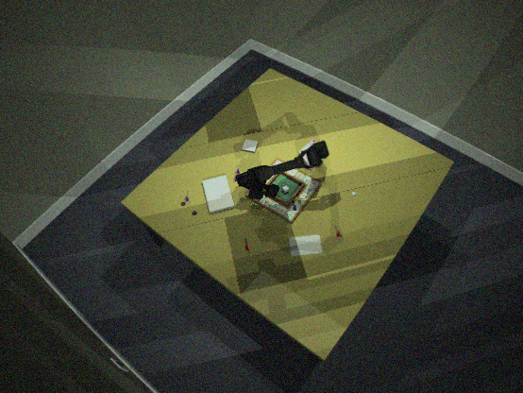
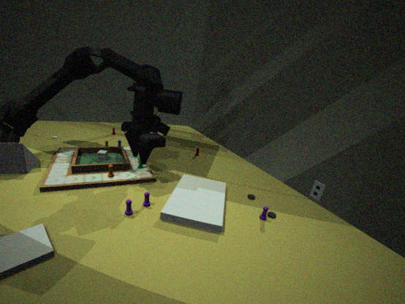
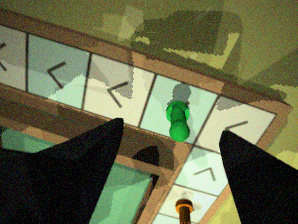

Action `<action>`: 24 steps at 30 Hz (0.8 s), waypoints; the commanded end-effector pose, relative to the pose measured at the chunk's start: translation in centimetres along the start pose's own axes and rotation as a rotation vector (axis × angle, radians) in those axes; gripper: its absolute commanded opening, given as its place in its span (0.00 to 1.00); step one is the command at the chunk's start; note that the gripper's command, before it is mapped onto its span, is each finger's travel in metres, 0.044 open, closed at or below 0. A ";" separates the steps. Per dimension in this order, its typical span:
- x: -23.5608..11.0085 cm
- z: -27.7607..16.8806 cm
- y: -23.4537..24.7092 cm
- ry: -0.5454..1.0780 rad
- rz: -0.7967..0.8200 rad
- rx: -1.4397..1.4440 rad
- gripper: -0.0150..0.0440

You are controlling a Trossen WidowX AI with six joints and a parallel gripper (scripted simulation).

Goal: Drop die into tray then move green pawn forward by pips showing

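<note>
The green pawn [image 3: 178, 120] [image 2: 139, 163] stands upright on the board's track, on the square beside the corner square. My gripper [image 3: 172, 130] is open, with one finger on each side of the pawn and a gap to both. In the exterior view the fingers are low over the board's right part. The board [image 2: 99, 185] [image 3: 150, 62] has arrowed squares around the tray [image 2: 100, 168]. The white die [image 2: 102, 155] [image 1: 285, 189] lies inside the tray; its top pips are too small to read.
An orange pawn [image 2: 110, 170] [image 3: 184, 210] stands on the nearby track side. A blue pawn [image 2: 119, 143] and a yellow pawn [image 2: 107, 144] are at the far side. Purple pawns [image 2: 129, 207], red pawns [image 2: 197, 151], a white box [image 2: 197, 201] and dark discs [image 2: 251, 196] lie off the board.
</note>
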State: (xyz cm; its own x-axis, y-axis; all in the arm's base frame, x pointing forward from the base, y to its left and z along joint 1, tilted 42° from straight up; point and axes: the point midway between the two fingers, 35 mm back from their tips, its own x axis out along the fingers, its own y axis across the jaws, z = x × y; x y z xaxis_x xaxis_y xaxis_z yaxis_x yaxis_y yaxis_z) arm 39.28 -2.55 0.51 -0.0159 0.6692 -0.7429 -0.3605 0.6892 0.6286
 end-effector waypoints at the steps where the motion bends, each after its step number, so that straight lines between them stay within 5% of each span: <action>1: -3.4 0.1 -0.4 -0.014 -0.012 0.000 0.92; 3: -3.6 0.1 -0.4 -0.014 -0.012 0.000 1.00; 7: -4.4 -0.8 -0.1 -0.014 -0.015 0.013 1.00; 17: -11.3 -15.3 7.1 -0.003 -0.024 0.201 1.00; 18: -10.7 -11.4 4.3 -0.014 -0.035 0.158 1.00; 24: -10.7 -11.4 4.3 -0.014 -0.035 0.158 1.00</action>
State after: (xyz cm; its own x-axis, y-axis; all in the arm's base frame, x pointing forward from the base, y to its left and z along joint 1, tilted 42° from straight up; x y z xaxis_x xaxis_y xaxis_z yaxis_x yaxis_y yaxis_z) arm 27.12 -9.80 8.61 0.0059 0.6431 -0.7658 -0.2180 0.7482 0.6266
